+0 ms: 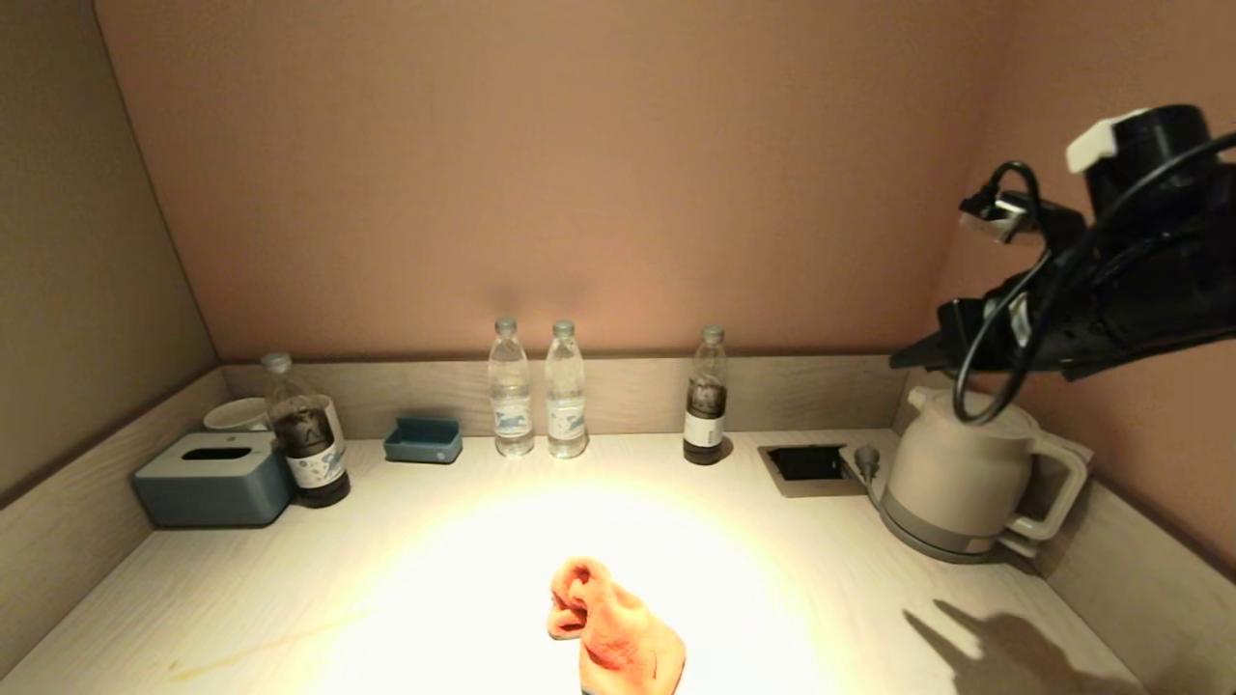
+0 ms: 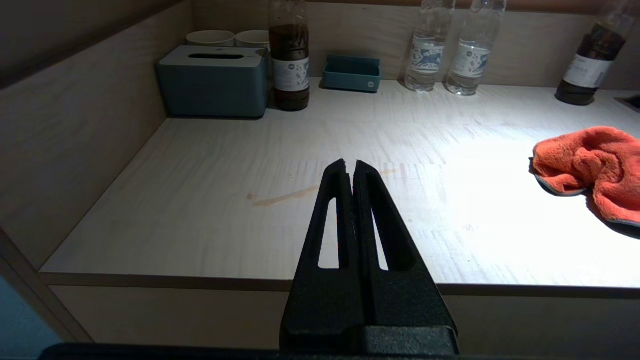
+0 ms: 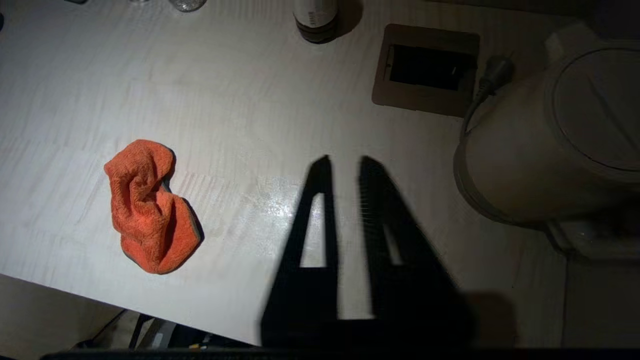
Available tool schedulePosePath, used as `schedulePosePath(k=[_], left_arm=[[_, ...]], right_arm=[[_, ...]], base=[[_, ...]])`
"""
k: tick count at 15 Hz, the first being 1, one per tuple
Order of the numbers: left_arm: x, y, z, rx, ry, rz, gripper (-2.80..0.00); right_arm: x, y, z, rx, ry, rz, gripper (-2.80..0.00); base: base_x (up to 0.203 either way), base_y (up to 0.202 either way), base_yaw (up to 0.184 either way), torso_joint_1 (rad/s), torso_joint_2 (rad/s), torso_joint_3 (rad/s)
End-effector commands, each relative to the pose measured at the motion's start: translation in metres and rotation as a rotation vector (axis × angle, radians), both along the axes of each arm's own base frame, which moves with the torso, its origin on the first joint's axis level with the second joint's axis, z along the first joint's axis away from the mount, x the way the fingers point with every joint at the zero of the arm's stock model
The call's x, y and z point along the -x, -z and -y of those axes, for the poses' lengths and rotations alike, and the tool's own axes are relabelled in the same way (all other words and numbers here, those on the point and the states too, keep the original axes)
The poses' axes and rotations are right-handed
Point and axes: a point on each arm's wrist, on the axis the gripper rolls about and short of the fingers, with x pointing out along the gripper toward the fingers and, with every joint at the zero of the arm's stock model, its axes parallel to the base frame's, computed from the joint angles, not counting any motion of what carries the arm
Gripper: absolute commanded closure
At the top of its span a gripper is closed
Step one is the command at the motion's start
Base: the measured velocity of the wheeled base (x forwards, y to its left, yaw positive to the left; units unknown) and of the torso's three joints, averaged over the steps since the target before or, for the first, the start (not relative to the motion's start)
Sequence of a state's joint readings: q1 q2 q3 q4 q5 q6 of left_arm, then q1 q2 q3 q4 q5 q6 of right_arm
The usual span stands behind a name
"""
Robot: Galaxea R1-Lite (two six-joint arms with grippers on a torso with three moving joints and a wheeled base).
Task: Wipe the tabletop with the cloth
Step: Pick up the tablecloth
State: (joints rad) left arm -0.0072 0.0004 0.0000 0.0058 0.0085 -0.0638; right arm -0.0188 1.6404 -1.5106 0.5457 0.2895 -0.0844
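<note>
Cloth (image 1: 615, 632): crumpled, orange, on the tabletop (image 1: 406, 569) at its near edge, centre.
Right gripper (image 3: 345, 167): raised high near the kettle (image 1: 951, 478), fingers slightly parted, empty.
Left gripper (image 2: 350, 167): at the near left edge, fingers seemingly pressed together, empty.
Stain (image 2: 285, 196): brown streak, left of cloth.

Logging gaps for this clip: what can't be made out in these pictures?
- Cloth: its near end is cut off by the head view's bottom edge.
- Left end effector: out of the head view.
- Right end effector: motion-blurred in the right wrist view.
- Bottle labels: text too small.
</note>
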Motion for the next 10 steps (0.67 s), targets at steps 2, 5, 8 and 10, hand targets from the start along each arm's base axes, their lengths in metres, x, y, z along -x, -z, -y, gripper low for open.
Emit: schedulePosePath(k=[2, 5, 8, 10], left_arm=[[0.000, 0.000, 0.000, 0.001, 0.000, 0.000, 0.00], [0.000, 0.000, 0.000, 0.001, 0.000, 0.000, 0.00], [0.000, 0.000, 0.000, 0.001, 0.000, 0.000, 0.00], [0.000, 0.000, 0.000, 0.001, 0.000, 0.000, 0.00]], right_arm=[[0.066, -0.042, 0.002, 0.027, 0.047, 0.361, 0.00], [0.110, -0.045, 0.003, 0.044, 0.126, 0.468, 0.00], [0.150, -0.047, 0.003, 0.045, 0.190, 0.548, 0.00], [0.191, -0.043, 0.003, 0.049, 0.235, 0.623, 0.00]], base=[[0.000, 0.000, 0.000, 0.000, 0.00, 0.000], [0.000, 0.000, 0.000, 0.000, 0.00, 0.000], [0.000, 0.000, 0.000, 0.000, 0.00, 0.000], [0.000, 0.000, 0.000, 0.000, 0.00, 0.000]])
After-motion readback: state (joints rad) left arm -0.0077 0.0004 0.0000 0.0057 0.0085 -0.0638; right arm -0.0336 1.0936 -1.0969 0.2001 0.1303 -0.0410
